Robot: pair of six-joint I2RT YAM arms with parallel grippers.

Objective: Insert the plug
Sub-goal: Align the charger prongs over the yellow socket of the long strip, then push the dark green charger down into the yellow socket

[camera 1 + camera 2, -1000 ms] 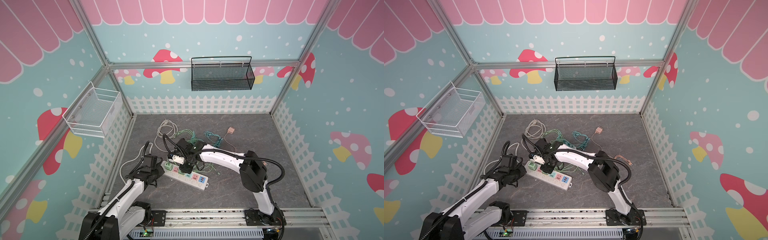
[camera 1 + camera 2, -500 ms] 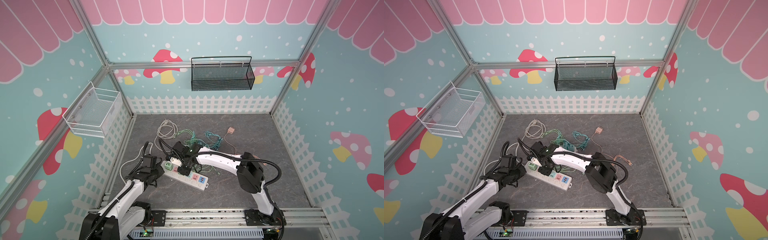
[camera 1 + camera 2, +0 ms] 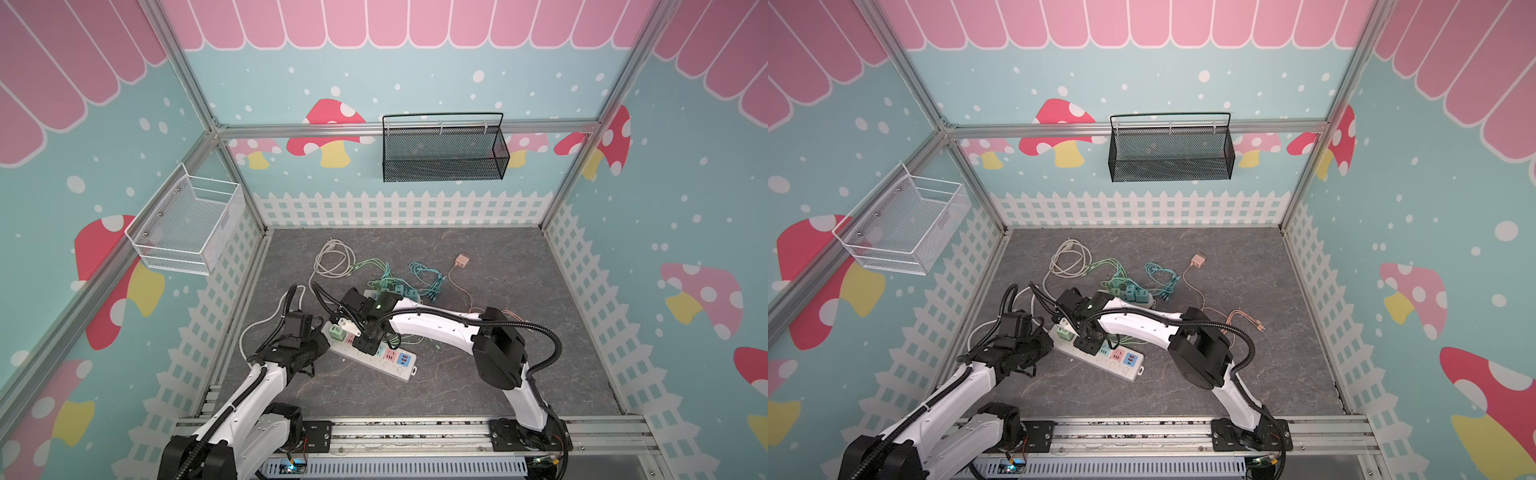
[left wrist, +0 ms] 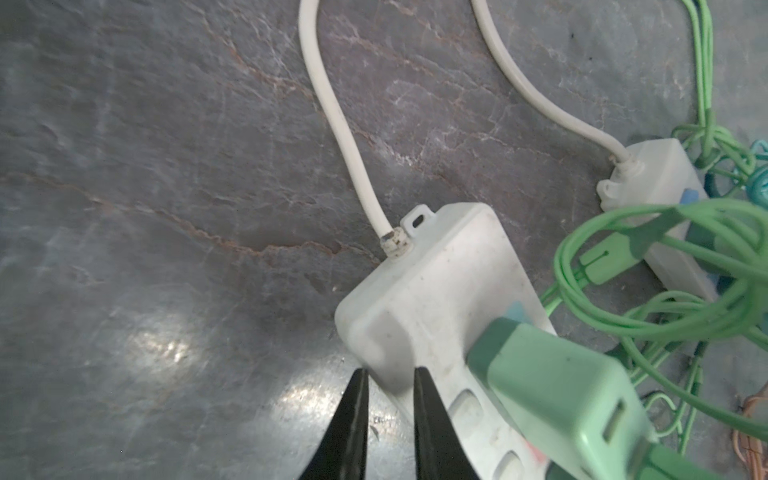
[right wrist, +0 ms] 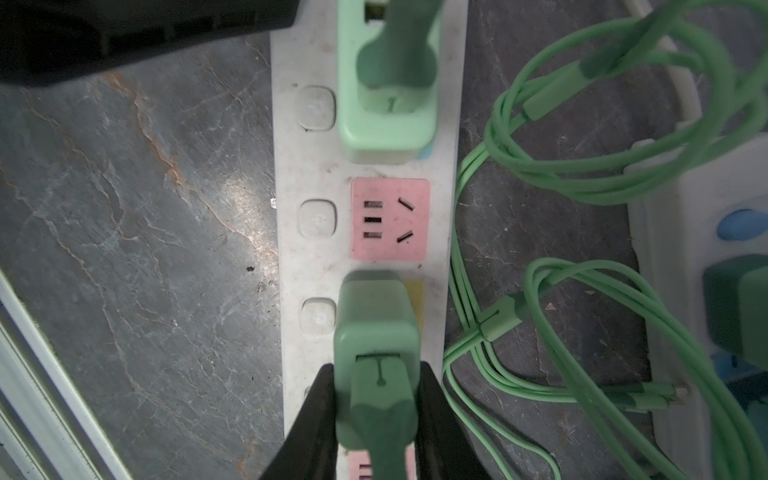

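Observation:
My right gripper [image 5: 378, 368] is shut on a green plug [image 5: 376, 328]. The plug stands on the yellow socket of the white power strip [image 5: 286, 249], and its prongs are hidden. In both top views the right gripper [image 3: 361, 340] [image 3: 1086, 340] points down onto the middle of the power strip [image 3: 405, 371] [image 3: 1133, 372]. My left gripper [image 4: 386, 374] sits at the cord end of the power strip [image 4: 428, 291], its narrow-set fingers holding nothing. The left gripper [image 3: 320, 347] lies low by that end.
A second green plug [image 5: 386, 104] [image 4: 552, 386] sits in the end socket, and a pink socket [image 5: 390, 219] lies bare between the two. Green cables [image 5: 582, 166] coil beside the strip. Another power strip [image 4: 656, 178] lies just behind, and the left wall fence [image 3: 216, 316] is close.
The right gripper with the plug has shifted slightly along the strip and settled lower onto it. The left arm has stayed in place.

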